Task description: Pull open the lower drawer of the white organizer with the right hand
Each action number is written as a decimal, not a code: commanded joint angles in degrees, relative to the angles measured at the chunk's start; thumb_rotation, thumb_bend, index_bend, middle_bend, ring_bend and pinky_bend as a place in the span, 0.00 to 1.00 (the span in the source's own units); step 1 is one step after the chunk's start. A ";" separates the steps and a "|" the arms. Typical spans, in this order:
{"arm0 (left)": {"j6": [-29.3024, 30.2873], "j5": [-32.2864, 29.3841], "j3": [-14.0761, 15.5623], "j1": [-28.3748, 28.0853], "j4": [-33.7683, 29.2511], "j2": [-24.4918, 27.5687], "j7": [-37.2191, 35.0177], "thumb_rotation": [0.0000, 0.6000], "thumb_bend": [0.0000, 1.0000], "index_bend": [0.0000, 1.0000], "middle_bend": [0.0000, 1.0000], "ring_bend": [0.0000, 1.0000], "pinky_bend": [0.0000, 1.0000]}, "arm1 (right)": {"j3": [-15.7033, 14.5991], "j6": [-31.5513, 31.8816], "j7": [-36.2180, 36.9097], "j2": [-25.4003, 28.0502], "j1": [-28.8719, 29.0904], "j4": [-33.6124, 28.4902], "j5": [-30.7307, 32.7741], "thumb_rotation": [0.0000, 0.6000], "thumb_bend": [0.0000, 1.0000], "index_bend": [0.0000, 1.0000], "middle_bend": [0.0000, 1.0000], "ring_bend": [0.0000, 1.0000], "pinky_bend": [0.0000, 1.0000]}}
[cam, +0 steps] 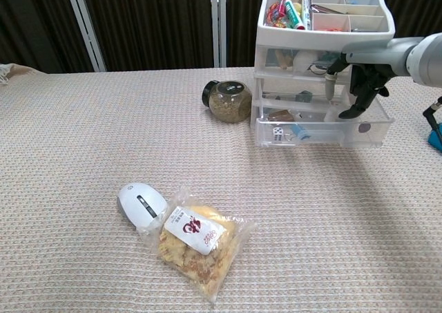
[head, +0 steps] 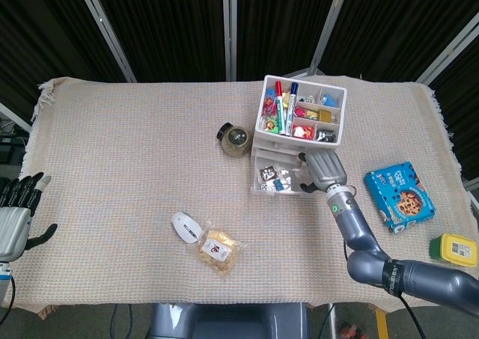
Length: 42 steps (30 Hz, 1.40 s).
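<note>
The white organizer [head: 299,114] [cam: 324,23] stands at the back right, with an open tray of pens and small items on top. Its lower drawer [head: 278,180] [cam: 311,132] sticks out toward me, with dice and small parts showing inside. My right hand [head: 323,172] [cam: 362,71] hangs over the drawer's right end, fingers apart and curved downward. One fingertip reaches just inside the front rim, and nothing is clamped. My left hand [head: 15,219] rests off the table's left edge with its fingers spread and holds nothing.
A round jar [head: 236,138] [cam: 228,100] sits just left of the organizer. A white mouse [head: 185,226] [cam: 140,204] and a snack bag [head: 219,249] [cam: 197,240] lie near the front. A blue cookie box [head: 399,195] and a yellow container [head: 453,249] lie to the right.
</note>
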 commanded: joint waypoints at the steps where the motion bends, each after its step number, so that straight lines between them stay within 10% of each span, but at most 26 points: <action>1: -0.01 -0.03 -0.01 0.00 -0.01 -0.02 0.06 1.00 0.29 0.00 0.00 0.00 0.00 | -0.61 -0.55 0.23 -0.10 0.20 1.01 -1.27 1.00 0.17 0.43 1.00 1.00 0.72; 42: -0.05 -0.10 -0.03 -0.05 -0.07 0.00 0.20 1.00 0.29 0.00 0.00 0.00 0.00 | -4.54 2.72 9.48 -7.55 -3.31 16.65 -26.07 1.00 0.13 0.49 1.00 1.00 0.72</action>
